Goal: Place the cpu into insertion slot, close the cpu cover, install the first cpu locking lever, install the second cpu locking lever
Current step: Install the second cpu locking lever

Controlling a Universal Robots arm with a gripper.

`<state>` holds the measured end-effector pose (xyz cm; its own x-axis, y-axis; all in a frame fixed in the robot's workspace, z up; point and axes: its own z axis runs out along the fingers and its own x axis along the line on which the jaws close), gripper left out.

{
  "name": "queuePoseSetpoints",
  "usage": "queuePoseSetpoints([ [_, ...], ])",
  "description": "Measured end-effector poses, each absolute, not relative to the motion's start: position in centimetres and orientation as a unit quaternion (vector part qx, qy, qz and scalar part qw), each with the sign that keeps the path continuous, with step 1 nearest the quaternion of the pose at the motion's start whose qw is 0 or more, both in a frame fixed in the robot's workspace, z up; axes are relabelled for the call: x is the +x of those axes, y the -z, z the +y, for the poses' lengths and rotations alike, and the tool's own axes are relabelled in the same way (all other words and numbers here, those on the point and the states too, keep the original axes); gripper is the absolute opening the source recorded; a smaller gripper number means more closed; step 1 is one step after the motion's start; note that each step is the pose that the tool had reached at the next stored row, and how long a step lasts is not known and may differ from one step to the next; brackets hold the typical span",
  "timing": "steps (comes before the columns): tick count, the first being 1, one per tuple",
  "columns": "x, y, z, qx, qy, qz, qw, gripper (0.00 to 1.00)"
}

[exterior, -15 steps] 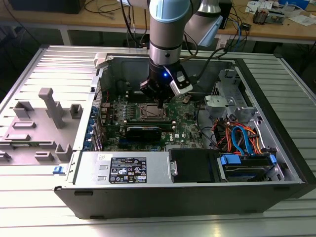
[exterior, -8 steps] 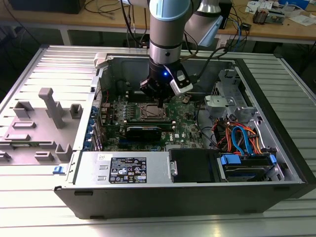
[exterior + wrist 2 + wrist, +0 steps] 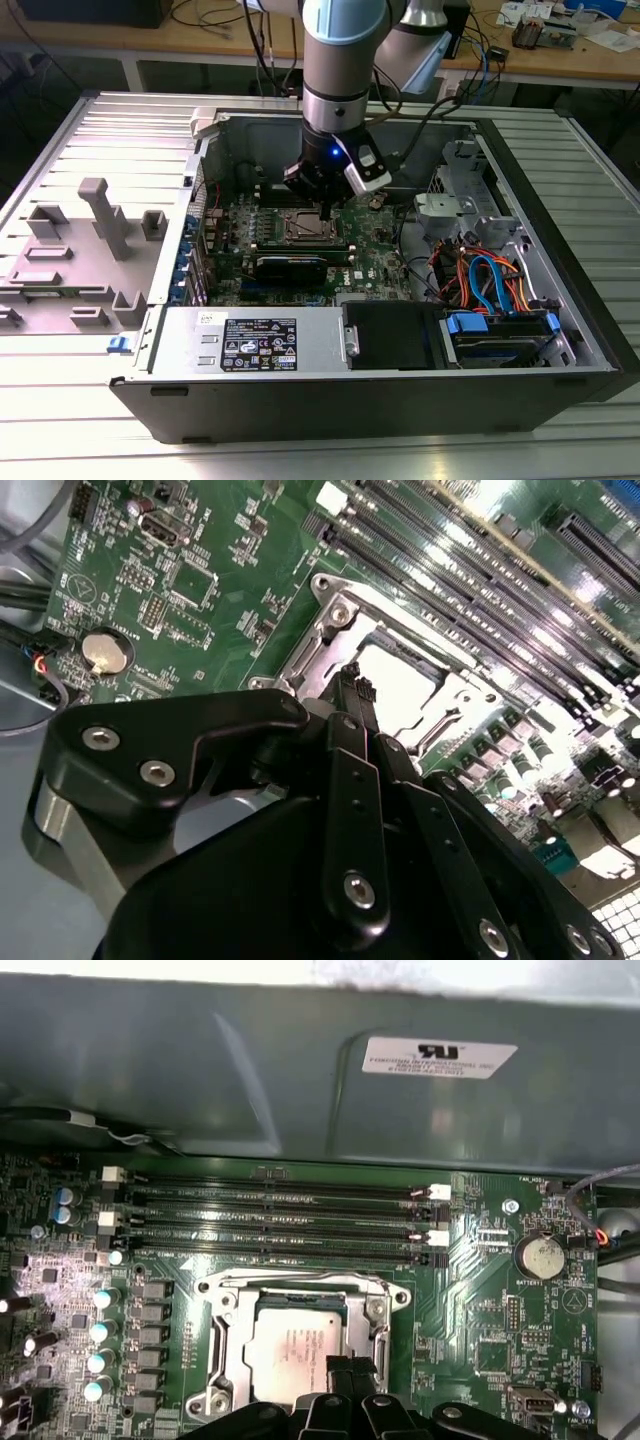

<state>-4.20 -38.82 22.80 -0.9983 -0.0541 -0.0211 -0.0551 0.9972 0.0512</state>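
The cpu (image 3: 290, 1345) lies in the insertion slot (image 3: 305, 228) on the green motherboard, silver top up; in the second wrist view the cpu (image 3: 395, 680) glares white. The cpu cover (image 3: 300, 1293) lies flat as a grey frame around it, and the same cover (image 3: 325, 630) shows in the second wrist view. My gripper (image 3: 347, 1365) hangs just above the chip's edge with both black fingers pressed together and nothing visible between them. My gripper (image 3: 357, 685) looks the same in the second wrist view, and in the exterior view my gripper (image 3: 325, 212) points down over the socket. I cannot tell how the locking levers stand.
Long black memory slots (image 3: 280, 1220) run beside the socket, with the grey case wall (image 3: 300, 1080) beyond them. A coin battery (image 3: 541, 1257) and a row of capacitors (image 3: 100, 1330) flank the socket. A black graphics card (image 3: 290, 266), the power supply (image 3: 255, 340) and cables (image 3: 490, 280) crowd the case.
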Motion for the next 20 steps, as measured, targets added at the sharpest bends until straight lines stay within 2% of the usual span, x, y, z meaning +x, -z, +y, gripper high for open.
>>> queuePoseSetpoints([
  [20, -4.21, -22.79, -39.54, -0.027, -0.026, 0.999, 0.01, 0.11],
])
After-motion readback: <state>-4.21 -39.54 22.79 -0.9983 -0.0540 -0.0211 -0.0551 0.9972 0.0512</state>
